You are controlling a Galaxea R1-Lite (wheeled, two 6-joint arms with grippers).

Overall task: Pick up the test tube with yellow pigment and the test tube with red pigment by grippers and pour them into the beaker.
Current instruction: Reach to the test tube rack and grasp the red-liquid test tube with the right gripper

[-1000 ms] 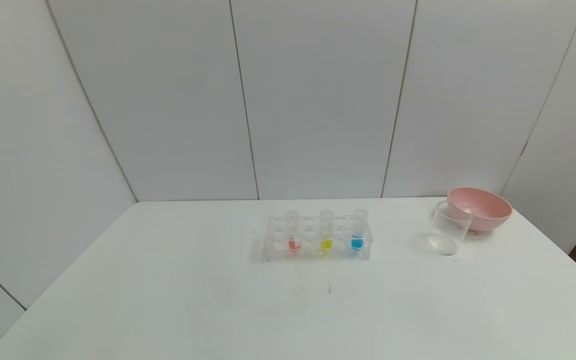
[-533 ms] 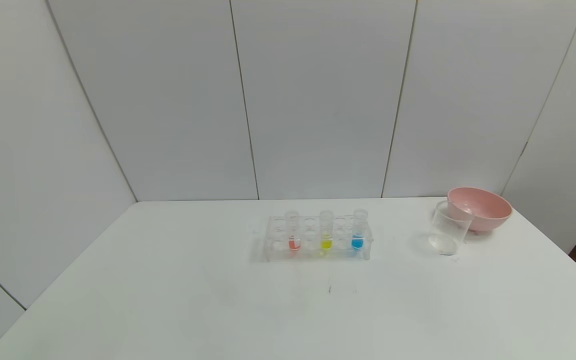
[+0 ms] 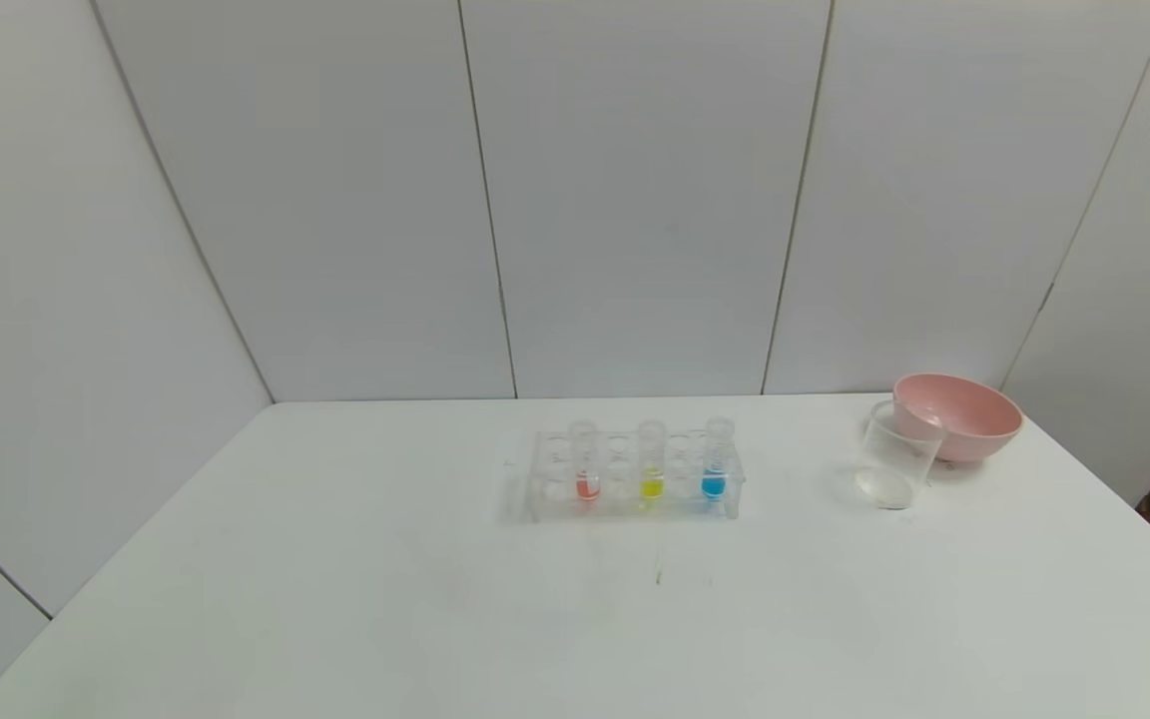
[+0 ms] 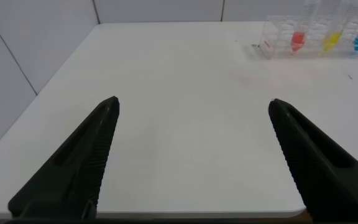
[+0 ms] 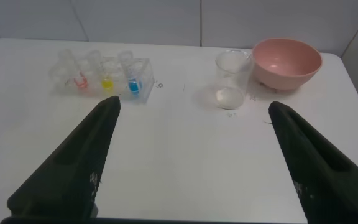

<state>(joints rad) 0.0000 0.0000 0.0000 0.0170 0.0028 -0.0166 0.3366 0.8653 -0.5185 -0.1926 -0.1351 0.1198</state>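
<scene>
A clear plastic test-tube rack [image 3: 632, 477] stands near the middle of the white tabletop [image 3: 335, 599], holding three small clear tubes upright in a row. The test tube with red pigment [image 3: 585, 462], a ribbed-rim tube with red-orange liquid at its bottom, sits toward the rack's left end; the test tube with yellow pigment [image 3: 651, 461] stands in the middle of the row; a third tube with blue liquid [image 3: 716, 459] stands toward the right end. All three rest in their slots, untouched.

Well apart to the right, the small clear plastic beaker [image 3: 896, 455] stands upright, with no coloured liquid visible inside. A round pink bowl [image 3: 958, 413] sits just behind it on the far right, its rim overlapping the beaker's upper edge as seen from the head camera; whether they touch cannot be told.

Neither arm appears in the head view. The left tool [image 4: 194, 109], black with tapering ribbed fingers, is spread wide over the near left part of the tabletop, gripping nothing, with the rack far off to its right. The right tool [image 5: 194, 109] is likewise spread wide and empty, hovering at the near side of the tabletop, facing the gap between rack and beaker.

Grey wall panels close off the far side.
</scene>
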